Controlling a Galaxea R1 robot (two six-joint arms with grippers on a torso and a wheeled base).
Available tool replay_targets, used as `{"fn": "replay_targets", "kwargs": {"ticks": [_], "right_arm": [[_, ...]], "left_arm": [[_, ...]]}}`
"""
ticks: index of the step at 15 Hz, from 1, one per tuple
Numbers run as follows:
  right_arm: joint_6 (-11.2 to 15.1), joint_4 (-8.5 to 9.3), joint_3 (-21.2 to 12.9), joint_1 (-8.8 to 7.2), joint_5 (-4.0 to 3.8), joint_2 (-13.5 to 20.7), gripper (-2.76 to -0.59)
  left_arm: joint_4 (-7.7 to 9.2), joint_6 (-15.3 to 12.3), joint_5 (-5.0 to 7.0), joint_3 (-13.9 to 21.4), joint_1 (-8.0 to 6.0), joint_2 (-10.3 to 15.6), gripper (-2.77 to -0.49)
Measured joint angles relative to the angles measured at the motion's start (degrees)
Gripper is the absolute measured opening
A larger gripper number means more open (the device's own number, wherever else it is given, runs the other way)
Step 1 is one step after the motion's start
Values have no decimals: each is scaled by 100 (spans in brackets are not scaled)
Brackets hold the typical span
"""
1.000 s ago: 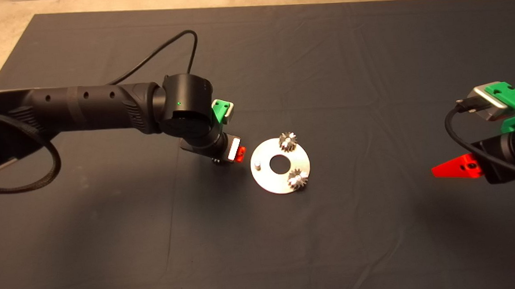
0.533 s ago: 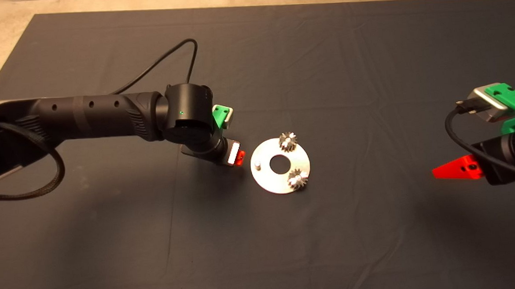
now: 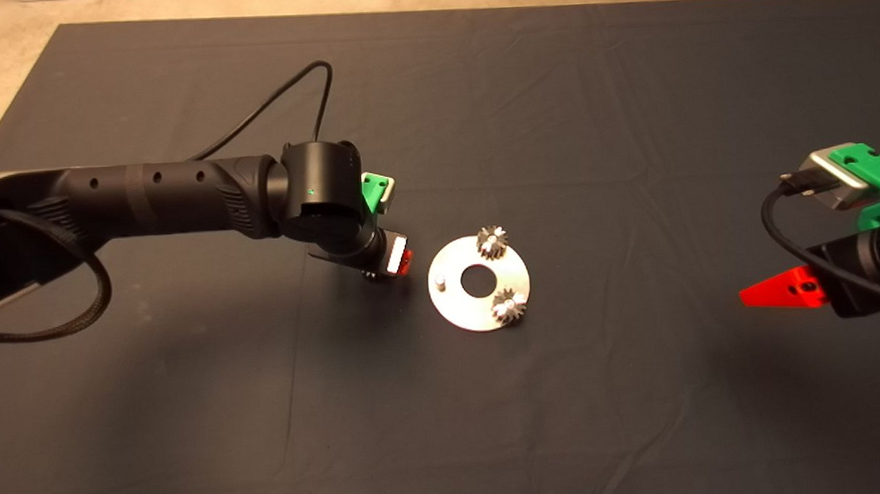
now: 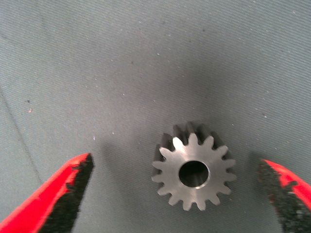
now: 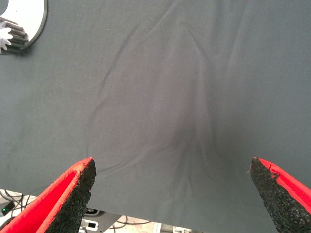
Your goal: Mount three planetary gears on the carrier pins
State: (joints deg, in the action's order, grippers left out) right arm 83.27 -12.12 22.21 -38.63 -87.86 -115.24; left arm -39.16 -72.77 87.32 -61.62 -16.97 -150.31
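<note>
While the right arm waits off at the side, all the action is on the left, next to the disc.

Left gripper (image 4: 177, 194): sits low over the mat just left of the disc, pointing down. Fingers (image 4: 63, 194) spread wide, one on each side of a loose gear, neither touching it. In the head view you only see a bit of red tip (image 3: 406, 259) poking out under the wrist.

Loose gear (image 4: 193, 173): lies flat on the mat, centre hole up, between the open fingers and a bit nearer one pad than the other. Hidden under the left wrist in the head view.

Disc (image 3: 479, 282): shiny, round, big centre hole, flat on the mat near the middle, close to the left gripper but not touching it.

Far gear (image 3: 492, 242): seated on its pin at the far edge of the disc.

Near gear (image 3: 509, 306): seated on its pin at the near right edge of the disc.

Bare pin (image 3: 439, 281): stands upright on the left side of the disc, the side facing the left gripper.

Right gripper (image 5: 172, 194): well off to the right above the mat, fingers (image 5: 65, 196) wide open, holding nothing.

Mat (image 3: 553, 105): dark cloth with a few creases, covering the surface.
</note>
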Motion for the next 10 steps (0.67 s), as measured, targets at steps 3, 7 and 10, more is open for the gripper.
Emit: {"fn": "replay_targets", "kwargs": {"ticks": [3, 7, 10], "right_arm": [[0, 0, -6, 0, 1, 0, -100], [0, 2, -11, 0, -1, 0, -100], [0, 5, -11, 0, 1, 2, -100]], "left_arm": [[-6, 0, -82, -67, 1, 1, -89], [-12, 2, -179, -108, 79, 1, -104], [-15, 0, -249, -108, 94, 17, -118]]}}
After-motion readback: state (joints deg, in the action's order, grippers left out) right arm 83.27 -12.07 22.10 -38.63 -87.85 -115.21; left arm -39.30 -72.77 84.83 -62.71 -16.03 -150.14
